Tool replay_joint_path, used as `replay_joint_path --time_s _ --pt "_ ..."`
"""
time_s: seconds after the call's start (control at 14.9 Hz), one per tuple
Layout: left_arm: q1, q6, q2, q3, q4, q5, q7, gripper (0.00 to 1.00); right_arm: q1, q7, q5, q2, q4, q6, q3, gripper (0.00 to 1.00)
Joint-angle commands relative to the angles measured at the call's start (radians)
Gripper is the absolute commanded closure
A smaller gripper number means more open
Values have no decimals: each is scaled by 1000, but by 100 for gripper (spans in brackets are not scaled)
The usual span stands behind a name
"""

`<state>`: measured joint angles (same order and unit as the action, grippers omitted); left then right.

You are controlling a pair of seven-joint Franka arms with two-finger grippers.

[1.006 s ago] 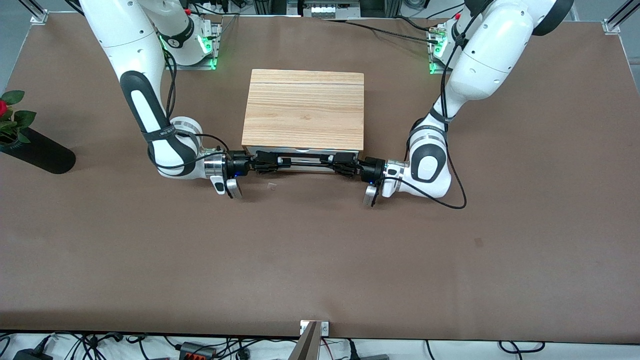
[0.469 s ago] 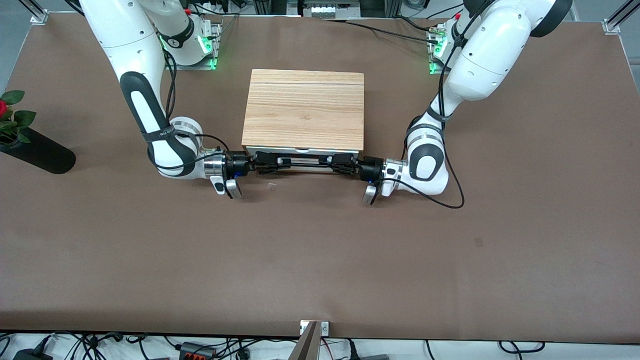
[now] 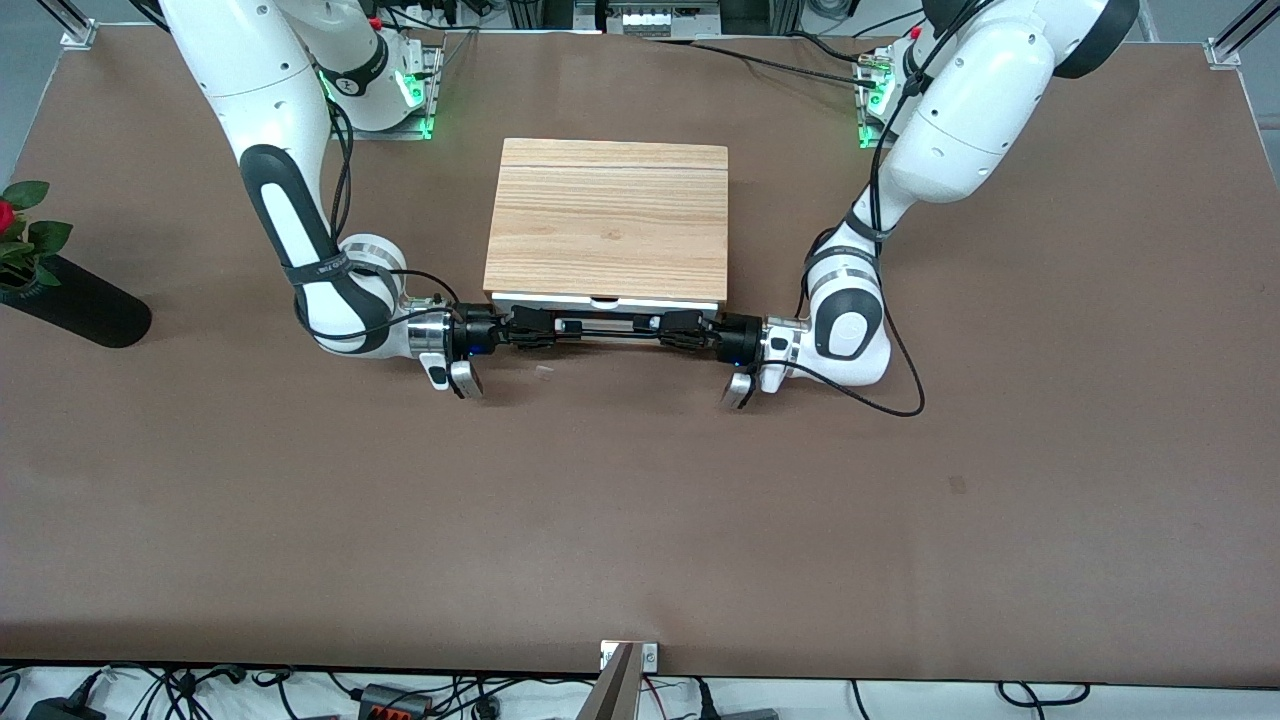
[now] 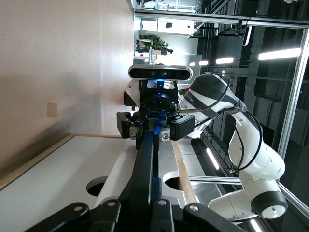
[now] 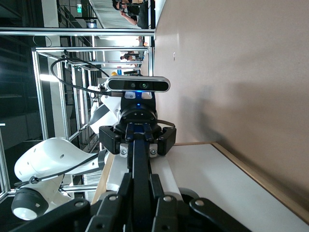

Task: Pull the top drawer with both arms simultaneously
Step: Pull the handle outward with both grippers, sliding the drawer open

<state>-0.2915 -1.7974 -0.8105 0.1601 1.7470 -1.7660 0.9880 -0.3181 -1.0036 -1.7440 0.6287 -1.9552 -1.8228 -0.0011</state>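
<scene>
Top drawer (image 3: 604, 303) sits mid-bench, toward the edge where the arms are mounted, and I see more of its white front clear of the wood cabinet top (image 3: 607, 217) than half a second ago, so I judge the pull has begun. On its black bar handle (image 3: 605, 330) the right gripper (image 3: 532, 328) stays clenched and the left gripper (image 3: 683, 331) is still closing, one at each end. Both wrist views show the grippers at the drawer front. A dark vase (image 3: 75, 301) stands by the bench edge at the right arm's end.
</scene>
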Motion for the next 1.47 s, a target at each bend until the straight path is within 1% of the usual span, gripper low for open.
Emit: replay_joint_path --time_s 0.0,0.13,0.27,0.47,0.74,0.94,1.14,1.41 --pt "3 -17 -45 4 -46 -26 69 85 -10 14 -31 8 47 -32 3 100" --pt "-2 -23 -62 4 -73 -33 66 86 -21 16 -31 13 65 -58 3 100" --pt "-2 -65 -65 4 -84 -32 63 86 -21 37 -29 22 84 -59 3 100" --pt "-2 -108 -108 -1 -161 -26 52 86 -19 120 -23 43 157 -76 3 100" --pt "-2 -123 -141 -8 -207 -26 49 86 -29 152 -25 75 223 -125 3 100" --pt "-8 -194 -147 -8 -239 -23 46 86 -38 207 -22 98 286 -165 3 100" --pt "-6 -229 -151 -8 -248 -20 44 86 -59 246 -25 132 350 -193 3 100" --pt "-8 -252 -150 -8 -264 -18 50 86 -78 307 -20 140 387 -243 3 100"
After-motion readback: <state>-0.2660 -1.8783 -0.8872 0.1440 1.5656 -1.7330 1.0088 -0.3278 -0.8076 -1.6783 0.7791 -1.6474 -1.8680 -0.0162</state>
